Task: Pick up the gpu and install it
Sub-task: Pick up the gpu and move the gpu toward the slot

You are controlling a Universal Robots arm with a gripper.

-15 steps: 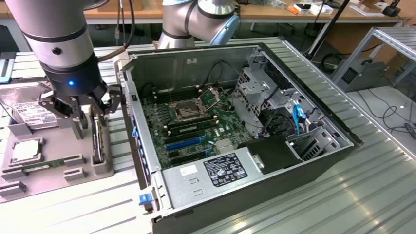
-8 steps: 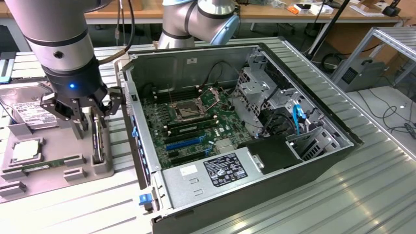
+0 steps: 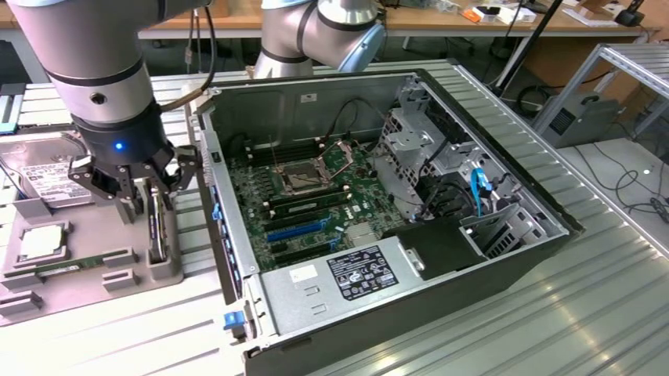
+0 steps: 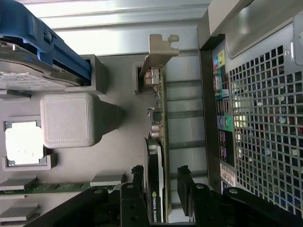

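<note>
Here, the gpu (image 4: 155,161) is seen standing on edge in a slot of the grey holder (image 4: 118,142), along the holder's edge nearest the computer case (image 4: 265,118). Its silver bracket (image 4: 161,47) is at the end away from the jaws. The gripper (image 4: 160,187) is set over the card's other end, jaws apart, with one finger beside each flat face. The card's long axis is crossed squarely by the gap, and nothing is clamped.

The flat dark gpu (image 4: 157,151) has a glossy black shroud (image 4: 154,182) and a bare silver metal end bracket (image 4: 158,49), its grey printed-plastic holder (image 4: 71,120) looks matt and finely ridged, and the ribbed metal table (image 3: 585,313) shines.
</note>
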